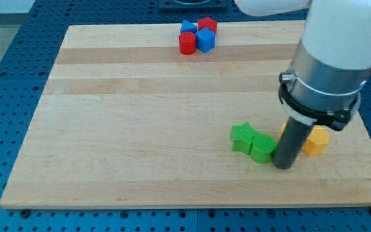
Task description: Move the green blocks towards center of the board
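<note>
Two green blocks lie touching near the view's lower right: a green star-shaped block [241,137] and a green rounded block [261,148] just to its right. My tip [284,165] stands on the board right beside the green rounded block, at its right edge, seemingly touching it. The dark rod rises from there into the grey and white arm [330,64] at the view's upper right.
A yellow block [315,140] sits just right of the rod, partly hidden by it. At the view's top middle a cluster holds a red cylinder [187,43], a blue cube [205,40], a red block [207,26] and a blue block [187,27]. The wooden board [140,129] lies on a blue perforated table.
</note>
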Motion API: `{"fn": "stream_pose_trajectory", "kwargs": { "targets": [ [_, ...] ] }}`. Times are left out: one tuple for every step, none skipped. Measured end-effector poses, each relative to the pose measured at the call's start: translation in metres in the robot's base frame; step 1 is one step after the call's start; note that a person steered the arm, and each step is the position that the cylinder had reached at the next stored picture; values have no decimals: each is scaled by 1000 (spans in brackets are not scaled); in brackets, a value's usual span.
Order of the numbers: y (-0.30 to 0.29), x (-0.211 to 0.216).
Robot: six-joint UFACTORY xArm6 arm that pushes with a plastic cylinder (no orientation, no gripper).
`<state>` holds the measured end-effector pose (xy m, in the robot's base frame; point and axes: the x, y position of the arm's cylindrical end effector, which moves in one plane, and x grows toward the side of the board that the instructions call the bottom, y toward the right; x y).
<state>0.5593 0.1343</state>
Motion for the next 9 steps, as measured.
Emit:
{"fn": "stream_pose_trajectory", "kwargs": {
  "targets": [
    [-12,-7],
    [-23,-19],
    [-34,-29],
    [-49,-36],
    [-62,-44],
    [-73,-56],
    [-87,-69],
    [-103,-79],
    [-122,-90]
  ]
}}
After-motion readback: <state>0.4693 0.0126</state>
